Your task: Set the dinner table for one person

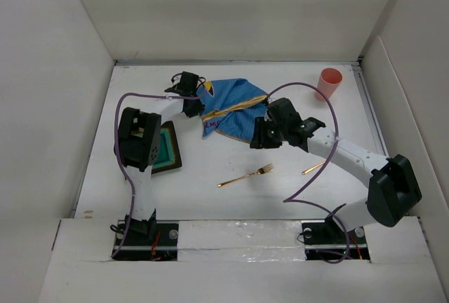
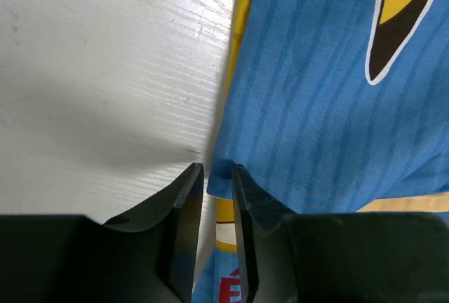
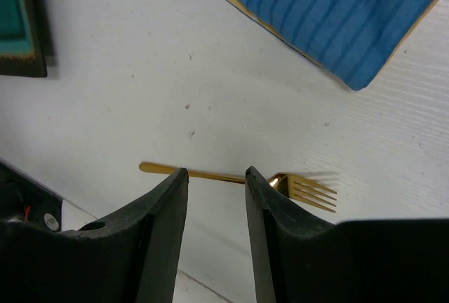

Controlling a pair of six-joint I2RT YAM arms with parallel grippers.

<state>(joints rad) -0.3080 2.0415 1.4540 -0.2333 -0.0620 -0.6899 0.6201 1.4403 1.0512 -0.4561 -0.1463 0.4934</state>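
Observation:
The white dinner table carries a crumpled blue cartoon-print placemat at the back middle. My left gripper is at the placemat's left edge. In the left wrist view its jaws stand astride the edge of the placemat with a narrow gap between them. My right gripper hovers just off the placemat's near right corner, open and holding nothing. A gold fork lies on the table in front of it; the tines show past the right fingers.
A teal plate with a dark rim lies partly under the left arm. A pink cup stands at the back right. A second gold utensil pokes out from under the right arm. White walls enclose the table.

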